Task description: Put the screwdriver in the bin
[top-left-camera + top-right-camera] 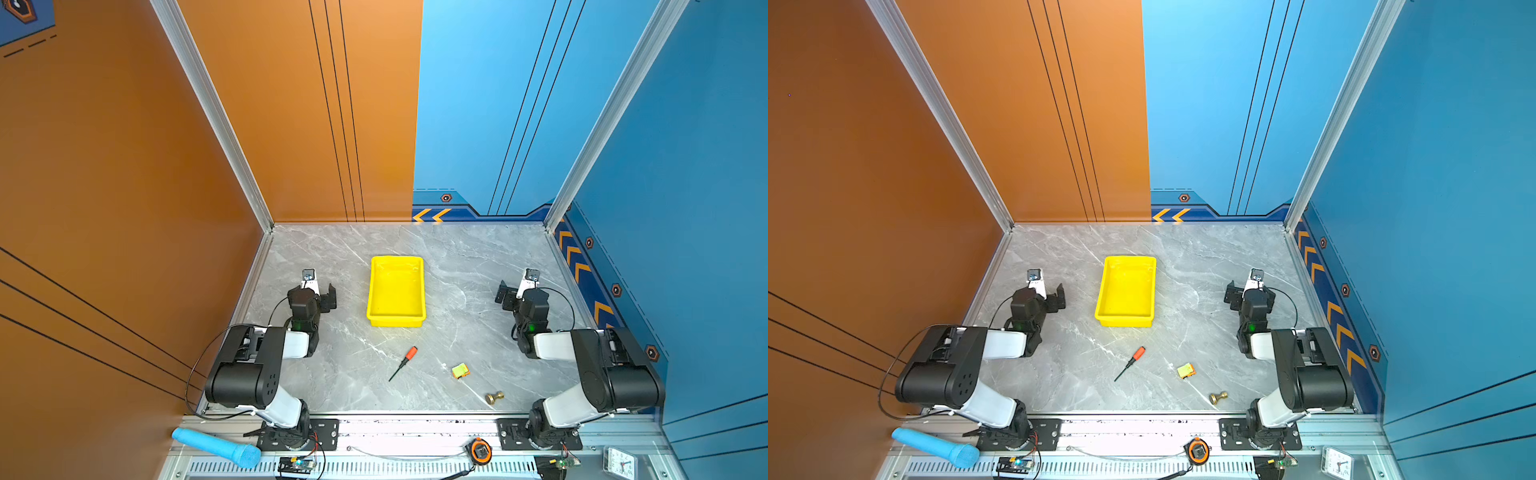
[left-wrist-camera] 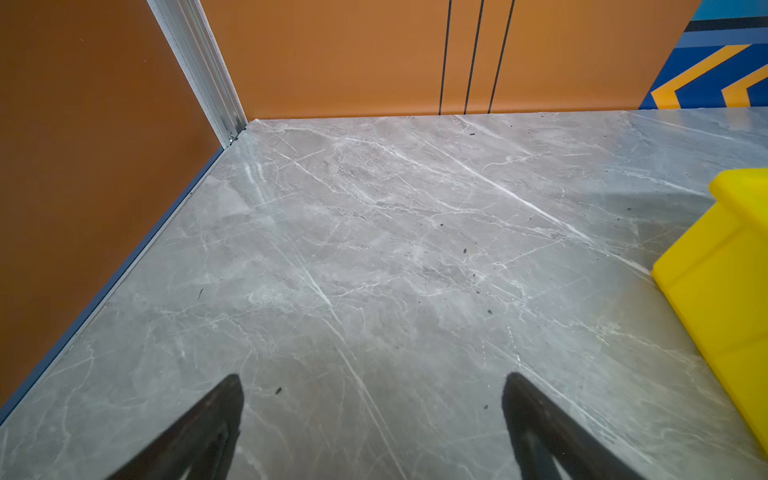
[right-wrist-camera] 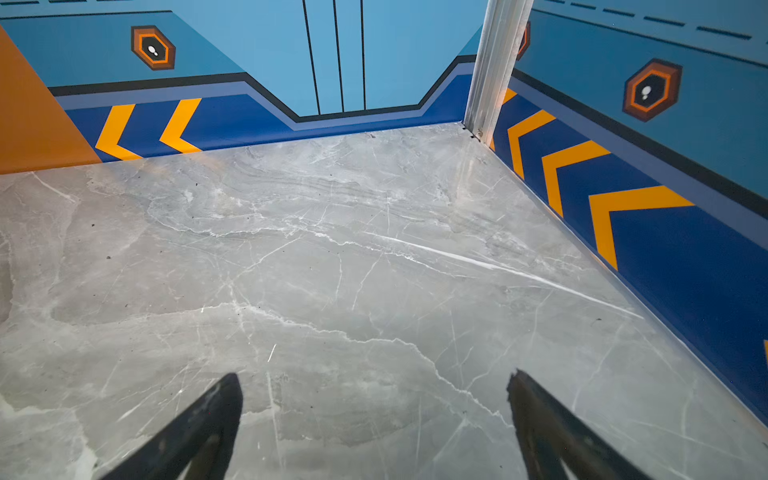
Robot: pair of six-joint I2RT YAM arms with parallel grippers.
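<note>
Both arms are folded back at the sides of the marble table [image 1: 353, 249].

- Left gripper [image 2: 374, 382]: fingers spread wide, nothing between them, only bare marble beneath. It hangs at the table's left side, just beside the bin's left wall.
- Right gripper [image 3: 374, 380]: fingers likewise apart and holding nothing, facing the far right corner. Its jaw gap is hard to read in the top views, so this rests on the wrist view.
- Bin [image 1: 395, 321]: yellow, at mid-table between the two grippers, nothing inside. One corner shows in the left wrist view [image 2: 723, 291].
- Screwdriver [image 1: 403, 363]: lies flat on the marble just in front of the bin's near wall, not touching it. The orange handle points toward the bin and the black shaft slants toward the near left. Seen in both top views [image 1: 1130, 363].
- It sits nearer the front edge than either gripper and well apart from both, roughly midway between the arms. Neither wrist view catches it.
- Green-and-orange block [image 1: 460, 370]: right of the screwdriver.
- Small brass piece [image 1: 494, 397]: further right, near the front edge.
</note>
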